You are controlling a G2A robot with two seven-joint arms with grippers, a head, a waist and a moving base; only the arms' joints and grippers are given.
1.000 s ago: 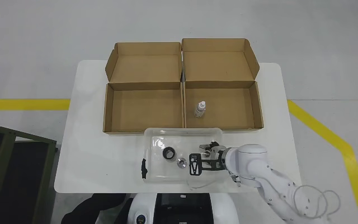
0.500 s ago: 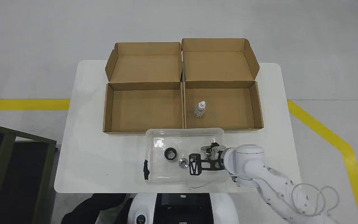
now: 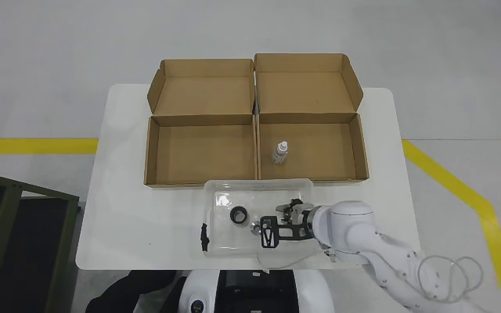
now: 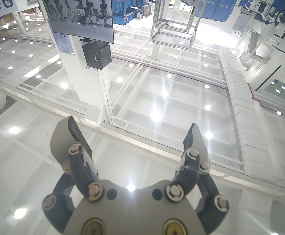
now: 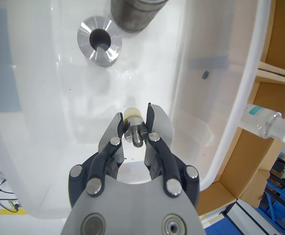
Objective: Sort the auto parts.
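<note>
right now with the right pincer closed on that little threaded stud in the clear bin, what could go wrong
1. The right pincer grips the threaded stud only at its tips, so it might twist or slip out on lifting.
2. The wall of the clear bin stands close beside the pincer; moving sideways before rising clear could catch the rim and drag the bin.

Nothing really readable here, honestly. The hanging screen (image 4: pixel 80 20) shows some characters, but I can't make them out.

Two boxes (image 3: pixel 200 152) (image 3: pixel 329 149), one bin (image 3: pixel 258 182), one bottle (image 3: pixel 279 152), perhaps three metal parts (image 5: pixel 99 41) (image 5: pixel 133 13) (image 5: pixel 133 131)
</note>
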